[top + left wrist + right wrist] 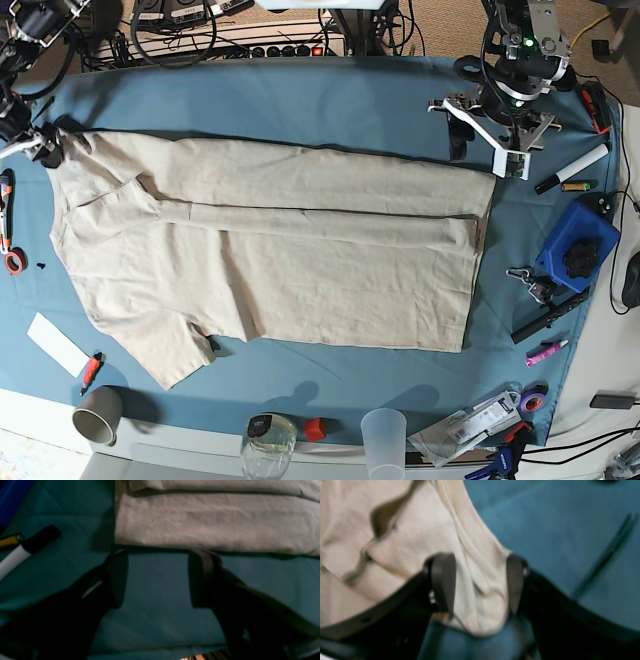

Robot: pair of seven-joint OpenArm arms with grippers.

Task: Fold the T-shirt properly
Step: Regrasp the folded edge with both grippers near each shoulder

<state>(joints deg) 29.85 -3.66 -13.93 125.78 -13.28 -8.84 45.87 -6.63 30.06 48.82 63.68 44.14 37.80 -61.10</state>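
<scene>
T-shirt (270, 250) across tablecloth (300, 100), cups (97, 414) along near edge

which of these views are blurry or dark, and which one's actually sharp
Left wrist view: dim and soft, its hand near-black against the T-shirt. Right wrist view: brighter but the most blurred, the cloth between the right hand fingers smeared. Base view: sharp and evenly lit, with soft shadows along the T-shirt's edge on the blue tablecloth.

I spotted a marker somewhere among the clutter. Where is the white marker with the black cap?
In the base view the white marker lies on the blue tablecloth at the right, just beyond the T-shirt hem and below the left gripper.
</scene>
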